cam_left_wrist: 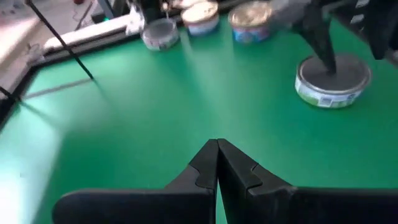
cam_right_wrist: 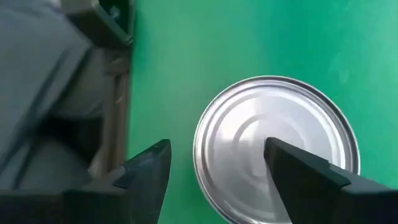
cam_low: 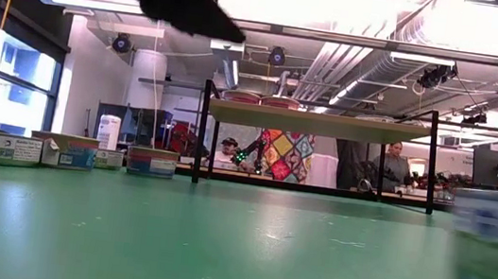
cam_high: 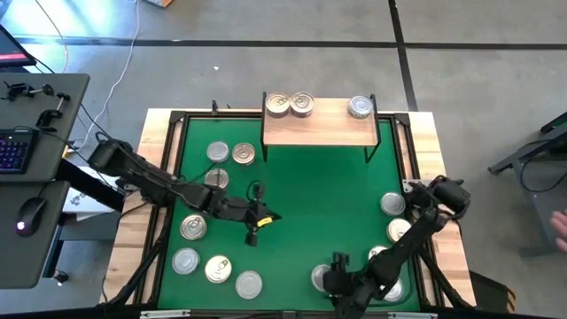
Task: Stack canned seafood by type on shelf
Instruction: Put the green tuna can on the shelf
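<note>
The shelf, a light wood board on black legs, stands at the mat's far edge. It carries two tins at its left end and one at its right end. More tins lie in a left group and a right group on the green mat. My right gripper is open at the near edge, over a silver-lidded tin. One finger stands above the lid, the other beside the tin. My left gripper is shut, holds nothing, and hovers over the mat's middle. My right gripper comes at the silver tin from above, slanting down. One finger is over the lid and the other finger is off its rim. I cannot tell whether the finger touches the lid. The tin sits flat on the mat.
A black frame and wooden border edge the green mat. Free mat lies between the two tin groups and under the shelf. A desk with keyboard and mouse stands to the left. People sit in the room beyond.
</note>
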